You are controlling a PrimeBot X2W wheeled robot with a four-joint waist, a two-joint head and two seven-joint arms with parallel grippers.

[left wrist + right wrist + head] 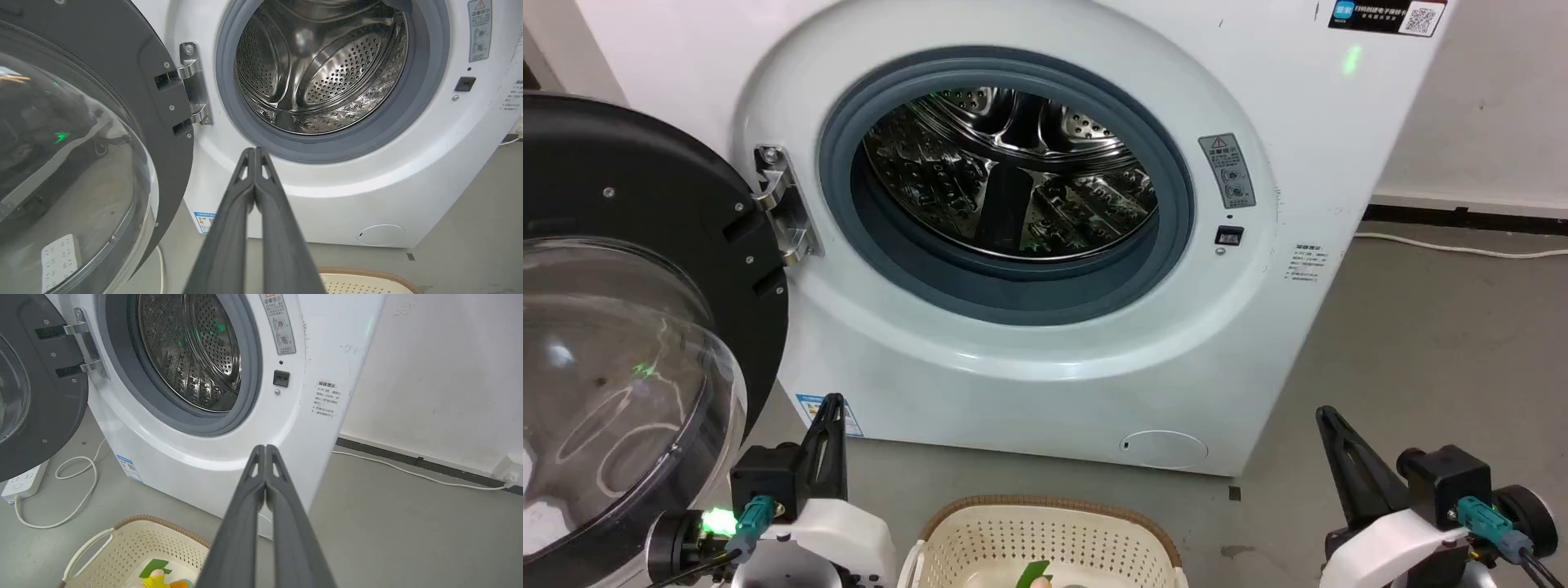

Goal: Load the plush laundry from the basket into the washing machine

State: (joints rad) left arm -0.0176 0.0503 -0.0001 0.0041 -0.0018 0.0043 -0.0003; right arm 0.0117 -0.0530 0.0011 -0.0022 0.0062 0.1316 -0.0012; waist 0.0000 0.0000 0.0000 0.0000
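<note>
The white washing machine (1045, 359) faces me with its black-framed door (629, 245) swung open to the left, baring the steel drum (1013, 171). On the floor in front stands the cream basket (1045, 531) with a brown rim. The plush laundry (157, 580) lies inside it, showing a green piece, a pale head and yellow cloth. My left gripper (832, 402) is shut and empty left of the basket. My right gripper (1325, 412) is shut and empty to the basket's right. Each wrist view shows its own fingers (255, 171) (265, 465) pressed together, pointing at the machine.
A white power strip (24, 484) and looping cable (77, 490) lie on the grey floor under the open door. Another cable (416, 473) runs along the wall's black skirting, right of the machine. Bare floor (1421, 351) lies to the right.
</note>
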